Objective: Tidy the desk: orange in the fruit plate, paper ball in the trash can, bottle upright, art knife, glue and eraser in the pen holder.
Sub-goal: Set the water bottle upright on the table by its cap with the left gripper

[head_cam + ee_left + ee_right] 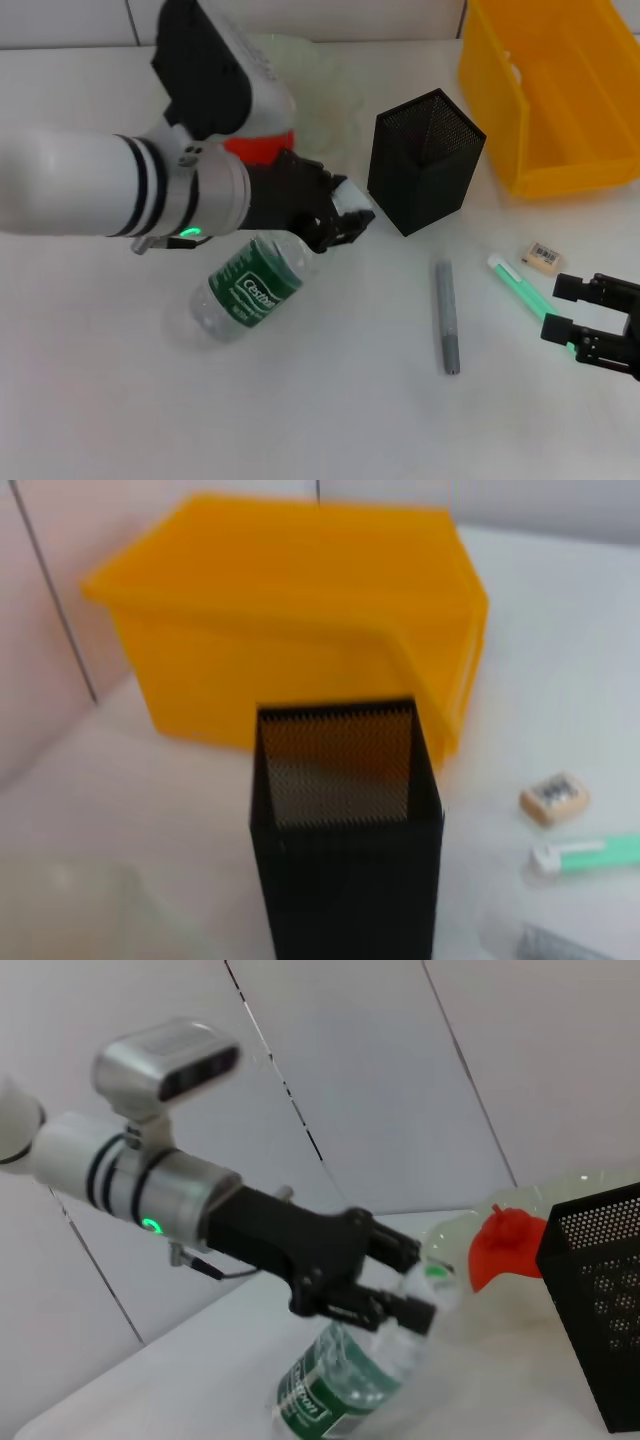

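The bottle [250, 285] leans at a slant, base on the table and neck raised, with my left gripper [345, 215] part open and the white cap [435, 1275] between its fingers. Behind that arm, the orange [262, 145] rests in the fruit plate [305, 65]. The black mesh pen holder [425, 160] stands mid-table. In front of it lie the grey art knife [447, 315], the mint-green glue [518, 288] and the eraser [543, 257]. My right gripper [565, 310] is open at the glue's near end. I see no paper ball; a white patch shows inside the trash can [550, 90].
The yellow trash can sits at the far right, close beside the pen holder. In the left wrist view the pen holder [345, 820] stands right in front of the trash can [290, 610], with the eraser [553, 797] and glue [590, 855] beside it.
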{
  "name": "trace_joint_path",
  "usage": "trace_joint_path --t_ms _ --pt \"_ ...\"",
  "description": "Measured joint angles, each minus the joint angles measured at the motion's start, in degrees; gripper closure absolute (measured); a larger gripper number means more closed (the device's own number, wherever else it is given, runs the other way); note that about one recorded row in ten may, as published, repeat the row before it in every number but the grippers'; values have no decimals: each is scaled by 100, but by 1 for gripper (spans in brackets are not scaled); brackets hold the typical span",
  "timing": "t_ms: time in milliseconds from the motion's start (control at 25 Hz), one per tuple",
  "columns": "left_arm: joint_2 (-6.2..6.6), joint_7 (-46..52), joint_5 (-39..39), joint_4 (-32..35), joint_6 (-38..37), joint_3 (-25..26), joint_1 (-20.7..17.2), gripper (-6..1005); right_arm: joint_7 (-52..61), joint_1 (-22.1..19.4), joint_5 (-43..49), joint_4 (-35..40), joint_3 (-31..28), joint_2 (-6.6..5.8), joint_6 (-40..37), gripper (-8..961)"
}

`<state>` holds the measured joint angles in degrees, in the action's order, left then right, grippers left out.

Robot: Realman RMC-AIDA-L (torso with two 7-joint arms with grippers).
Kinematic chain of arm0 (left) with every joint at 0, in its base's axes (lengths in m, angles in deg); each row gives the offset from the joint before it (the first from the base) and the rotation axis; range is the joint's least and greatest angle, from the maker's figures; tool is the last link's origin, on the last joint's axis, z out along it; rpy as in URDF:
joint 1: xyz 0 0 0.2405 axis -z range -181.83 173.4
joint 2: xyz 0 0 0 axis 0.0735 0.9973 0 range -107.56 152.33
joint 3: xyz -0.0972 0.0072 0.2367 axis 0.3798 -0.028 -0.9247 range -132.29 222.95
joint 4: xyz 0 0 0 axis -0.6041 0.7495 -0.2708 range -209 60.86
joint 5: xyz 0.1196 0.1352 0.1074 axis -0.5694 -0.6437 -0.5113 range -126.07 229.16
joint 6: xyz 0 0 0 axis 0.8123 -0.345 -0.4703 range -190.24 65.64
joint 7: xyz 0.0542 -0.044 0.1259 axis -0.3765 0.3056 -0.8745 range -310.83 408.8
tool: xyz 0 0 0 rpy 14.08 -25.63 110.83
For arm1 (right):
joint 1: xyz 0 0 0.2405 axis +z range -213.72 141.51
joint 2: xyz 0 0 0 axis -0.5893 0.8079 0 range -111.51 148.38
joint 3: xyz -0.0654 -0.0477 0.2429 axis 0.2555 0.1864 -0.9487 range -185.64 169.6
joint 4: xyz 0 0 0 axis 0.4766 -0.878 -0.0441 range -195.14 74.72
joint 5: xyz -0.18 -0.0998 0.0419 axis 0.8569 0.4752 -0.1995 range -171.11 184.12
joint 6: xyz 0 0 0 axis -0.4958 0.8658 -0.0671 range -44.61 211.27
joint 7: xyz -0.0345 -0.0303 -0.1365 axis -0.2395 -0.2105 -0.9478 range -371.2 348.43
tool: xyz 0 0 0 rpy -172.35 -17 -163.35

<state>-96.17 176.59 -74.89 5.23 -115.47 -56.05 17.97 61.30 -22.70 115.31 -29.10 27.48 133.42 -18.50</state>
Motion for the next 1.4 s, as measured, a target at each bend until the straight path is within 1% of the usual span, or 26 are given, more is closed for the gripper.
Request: trace_joint_path --t_ms 40,80,200,240,280,320,360,440,480,520,560,640,760,840,880,1000,1080,1120,1200,1280,1320,1360,1400 --pt "0 0 0 0 0 0 0 543 0 0 0 0 0 0 0 254" --pt "-13 -158 27 487 61 53 -395 545 0 14 0 0 1 3 2 254" --pt "-9 -179 77 706 88 85 -610 546 0 68 0 0 1 8 6 254" --pt "-9 -179 77 706 88 85 -610 546 0 68 0 0 1 8 6 254" --pt "-7 -210 196 772 112 126 -740 547 0 83 0 0 0 10 7 254" --pt "-7 -210 196 772 112 126 -740 547 0 93 0 0 1 12 6 254" --pt "-3 -302 386 810 130 188 -837 547 0 104 0 0 0 15 6 254" --pt "-2 -356 486 827 135 220 -883 548 0 132 -7 0 0 20 7 254" --pt "1 -538 780 863 132 343 -987 549 0 141 -9 0 0 23 7 254" --pt "2 -623 902 870 125 392 -1025 549 0 155 -9 0 0 24 7 254" --pt "2 -885 1273 886 91 550 -1130 550 1 164 -9 0 0 27 6 254" --pt "2 -885 1273 886 91 550 -1130 550 1 177 -11 0 0 31 6 254" --pt "12 -1288 1770 886 -58 826 -1295 555 2 193 -31 0 0 33 5 254" --pt "11 -1363 1839 880 -76 849 -1324 559 13 209 -39 0 0 33 5 254" --pt "11 -1714 2151 839 -121 897 -1442 561 16 218 -40 0 0 33 5 254" --pt "9 -2120 2504 754 -134 943 -1567 568 23 250 -40 0 0 39 5 254" --pt "9 -2120 2504 754 -134 943 -1567 572 27 260 -41 0 0 48 5 255" --pt "8 -2552 2963 577 -237 1056 -1647 574 29 266 -40 0 0 53 5 255" --pt "7 -2746 3196 454 -336 1149 -1670 578 33 289 -41 0 0 70 5 255" --pt "7 -2746 3196 454 -336 1149 -1670 582 34 300 -40 0 0 78 4 255" --pt "3 -2890 3365 364 -438 1245 -1684 584 35 307 -38 0 0 84 8 255" --pt "-1 -3204 3666 149 -745 1517 -1710 587 35 314 -35 0 0 88 20 255" --pt "0 -3313 3778 53 -877 1631 -1716 589 36 327 -24 0 0 101 60 255"
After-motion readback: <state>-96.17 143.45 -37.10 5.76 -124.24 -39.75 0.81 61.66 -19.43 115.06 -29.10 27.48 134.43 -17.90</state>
